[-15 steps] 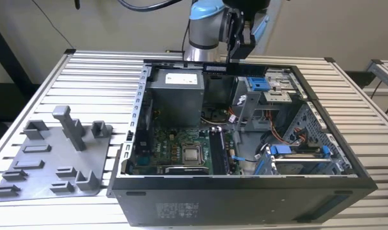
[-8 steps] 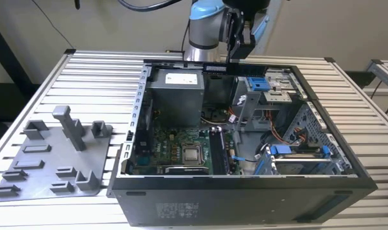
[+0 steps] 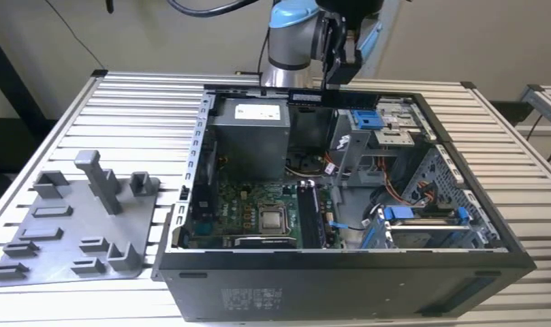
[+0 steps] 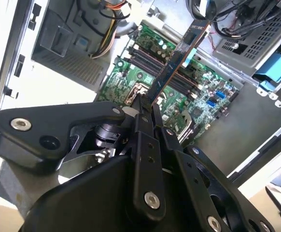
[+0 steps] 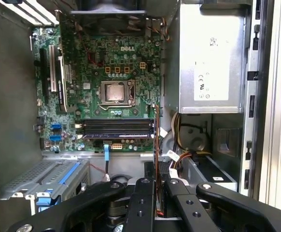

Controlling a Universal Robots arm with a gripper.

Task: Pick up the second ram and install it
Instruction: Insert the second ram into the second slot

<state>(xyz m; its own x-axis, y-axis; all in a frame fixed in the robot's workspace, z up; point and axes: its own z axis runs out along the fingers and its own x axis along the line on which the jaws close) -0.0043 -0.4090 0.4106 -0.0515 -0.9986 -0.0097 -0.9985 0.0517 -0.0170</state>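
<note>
- Gripper (image 3: 335, 80) hangs over the far edge of the open PC case (image 3: 348, 262). Jaws are clamped right down on the second ram (image 3: 334, 98), nothing else in its grasp.
- Ram is in the air, pinched by its upper edge approx mid-length. It lies level, running across from the exterior view's left to its right, and touches no wall or cable.
- In the second wrist view the strip (image 4: 179, 53) sticks out past the jaws, w/ the green board (image 4: 131, 79) well below it.
- In the first wrist view the long black slots (image 5: 116, 127) sit just beside the CPU socket (image 5: 115, 92). Ram shows edge-on (image 5: 156, 130) and looks crosswise to them.
- My read: needs approx a quarter turn so strip and slot run parallel before any descent.
- Keep it dead upright, notch matched to the slot key; a tilt would jam one end.
- Watch the cable bundle near the power supply (image 5: 210, 63) on the way down.
- Can't tell if the slot latches are open, or which slot is free.
- Press evenly and straight down, not too hard, since the grip is only on the thin edge.
</note>
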